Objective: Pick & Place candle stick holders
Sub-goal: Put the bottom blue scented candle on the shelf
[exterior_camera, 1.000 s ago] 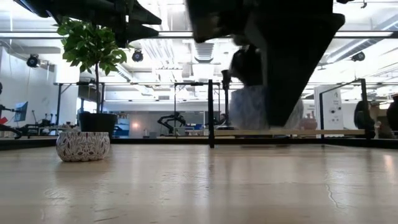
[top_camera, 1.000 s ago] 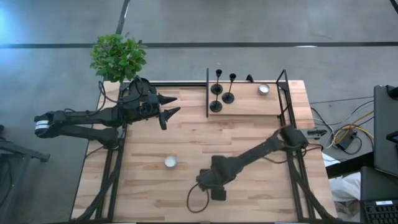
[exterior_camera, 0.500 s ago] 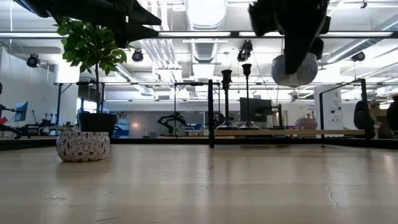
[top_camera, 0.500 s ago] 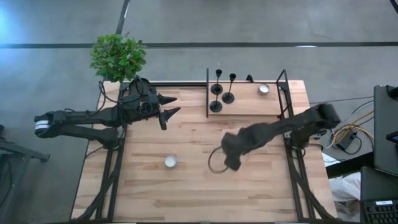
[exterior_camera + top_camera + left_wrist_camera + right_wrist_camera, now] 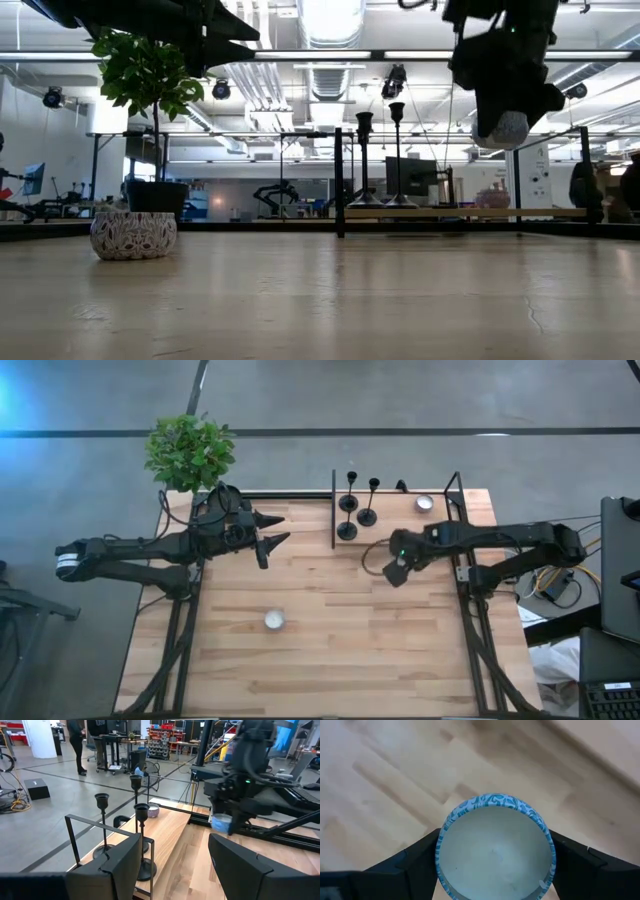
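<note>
A: Your right claw (image 5: 394, 572) is pinching a small blue-patterned bowl (image 5: 495, 847), hanging just beside the candle stick holders (image 5: 356, 506), all three upright on the raised shelf (image 5: 400, 530).

B: Swing closer and that bowl could topple them. Left claw (image 5: 268, 532) hovers spread across the counter (image 5: 300, 650), beyond the shelf's far end.

On the pale wooden plank counter (image 5: 300, 660), a raised wooden shelf with a thin black metal frame (image 5: 440, 528) sits at the far right. On its left part stand three black stemmed candle stick holders (image 5: 358, 506), close together; a small round tealight cup (image 5: 424, 503) lies to their right. The right pincer (image 5: 392, 573) hangs above the counter just before the shelf, clasping a small round patterned-rim bowl (image 5: 495, 847). A leafy green potted plant (image 5: 189, 452) stands at the far left corner, the left pincer (image 5: 268, 530) beside it. Another small round tealight (image 5: 273, 620) lies near the counter's middle.
</note>
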Available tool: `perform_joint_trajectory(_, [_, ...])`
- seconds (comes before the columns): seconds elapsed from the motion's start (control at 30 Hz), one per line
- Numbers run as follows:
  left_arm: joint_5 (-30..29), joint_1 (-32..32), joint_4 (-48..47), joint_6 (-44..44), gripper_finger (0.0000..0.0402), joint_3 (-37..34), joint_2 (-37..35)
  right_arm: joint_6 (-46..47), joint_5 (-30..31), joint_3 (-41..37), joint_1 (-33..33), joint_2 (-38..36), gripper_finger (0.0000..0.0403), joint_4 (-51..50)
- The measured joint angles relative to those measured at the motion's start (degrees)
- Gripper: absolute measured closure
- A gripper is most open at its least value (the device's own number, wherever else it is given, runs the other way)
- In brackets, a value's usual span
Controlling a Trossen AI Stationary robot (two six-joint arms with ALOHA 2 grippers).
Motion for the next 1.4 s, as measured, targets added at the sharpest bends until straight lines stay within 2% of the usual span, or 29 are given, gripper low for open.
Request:
perform_joint_trajectory(0.33, [0.00, -0.01, 0.01, 0.00, 0.0165, 0.00, -0.02, -14.94, -0.48, -2.00, -15.24, -2.27, 0.0111, -1.32])
perform_joint_trajectory(0.53, [-0.01, 0.01, 0.01, 0.00, 0.0165, 0.00, -0.01, -21.73, -3.26, -2.06, -24.16, -2.27, 0.0110, -1.43])
perform_joint_trajectory(0.93, [-0.01, 0.00, 0.02, 0.00, 0.0165, 0.00, -0.02, -16.28, -3.67, 1.26, -34.54, -0.78, 0.0110, -1.28])
perform_joint_trajectory(1.4, [-0.01, 0.01, 0.02, 0.00, 0.0165, 0.00, -0.02, -18.73, -5.77, 9.46, -42.90, 11.46, 0.0110, -1.39])
